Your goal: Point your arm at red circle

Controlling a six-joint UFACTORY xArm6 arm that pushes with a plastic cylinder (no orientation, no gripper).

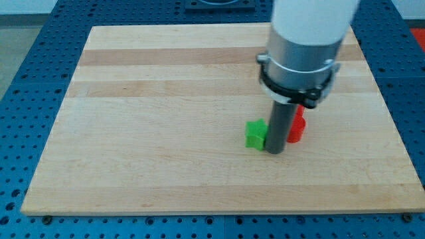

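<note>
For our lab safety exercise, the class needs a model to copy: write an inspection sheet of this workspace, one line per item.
Surface: pale wooden board, flat, on a blue perforated table.
Job's things: red round block, partly hidden behind the rod.
Clutter: green block, at the rod's left in the view.
Grippers: none; my tip rests between the green and red blocks, close to both; contact cannot be told.
Cables: nothing seen.
Surroundings: dark fixture at the view's top.
</note>
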